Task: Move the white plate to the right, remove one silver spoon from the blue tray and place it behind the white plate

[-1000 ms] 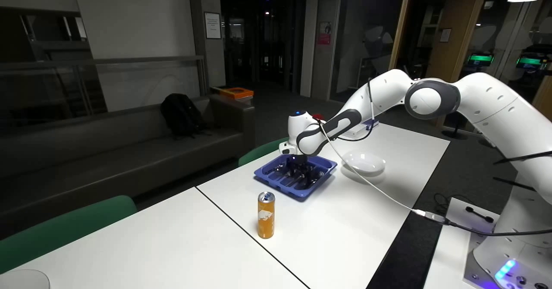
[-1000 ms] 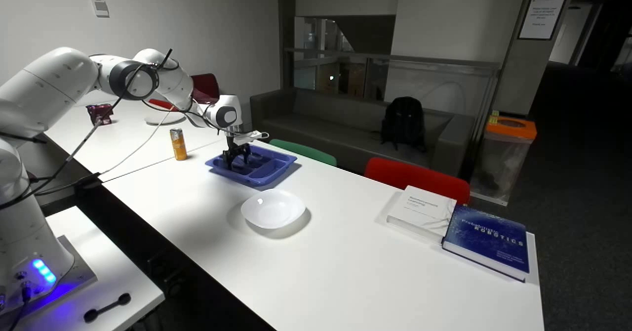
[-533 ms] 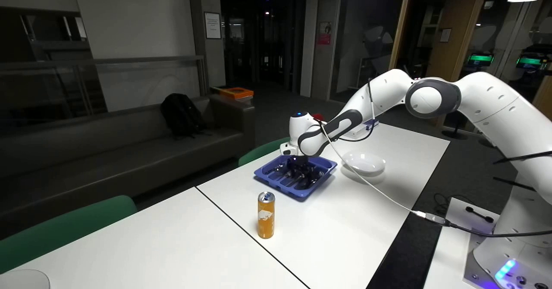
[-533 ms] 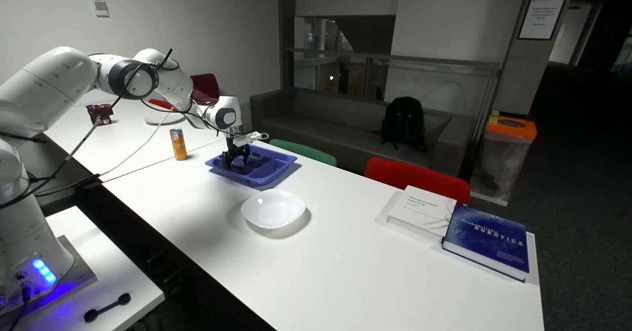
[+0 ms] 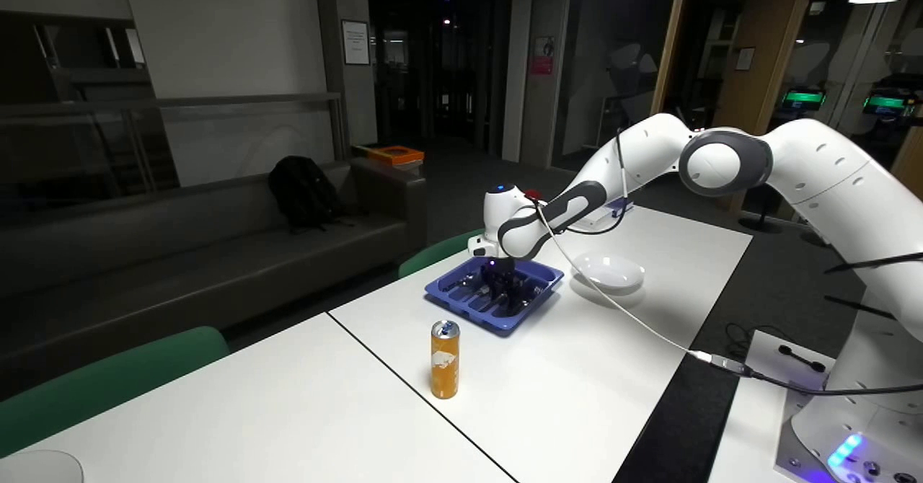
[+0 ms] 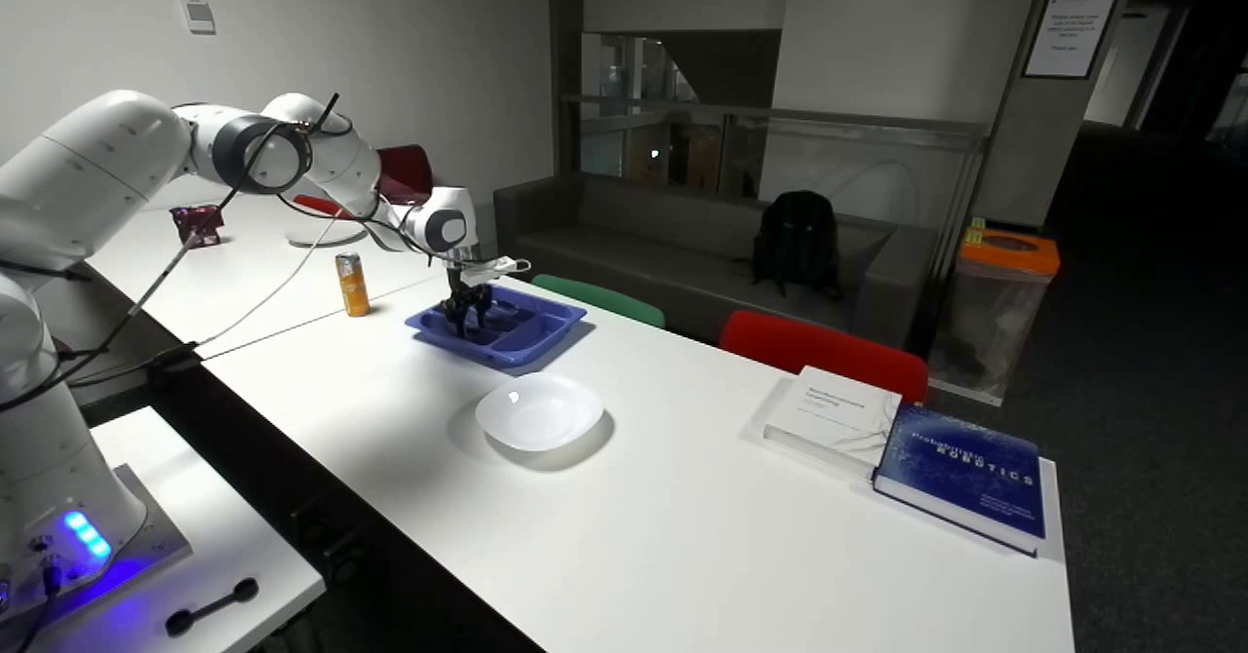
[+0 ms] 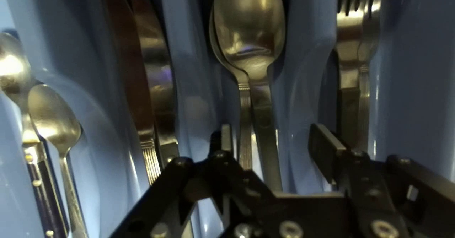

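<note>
The white plate [image 6: 539,415] stands on the table beside the blue tray [image 6: 524,351]; in another exterior view the plate [image 5: 610,272] and the tray [image 5: 470,315] show too. My gripper [image 7: 273,144] reaches down into the tray with its fingers apart. In the wrist view two large silver spoons [image 7: 250,28] lie stacked in a middle compartment. Their handles run between my fingers, nearer the left finger, and the lower ends are hidden by the gripper. Small spoons [image 7: 55,120] lie at the left, knives [image 7: 156,74] beside them, forks [image 7: 350,53] at the right. Nothing is held.
An orange can [image 5: 445,360] stands upright near the tray and also shows in an exterior view [image 6: 353,286]. A white book [image 6: 834,417] and a blue book [image 6: 960,473] lie at the table's far end. A white cable [image 5: 627,313] hangs from the arm over the table.
The gripper's fingers have come closer together inside the tray but remain apart. The arm has shifted only slightly. The plate, tray and can have not moved.
</note>
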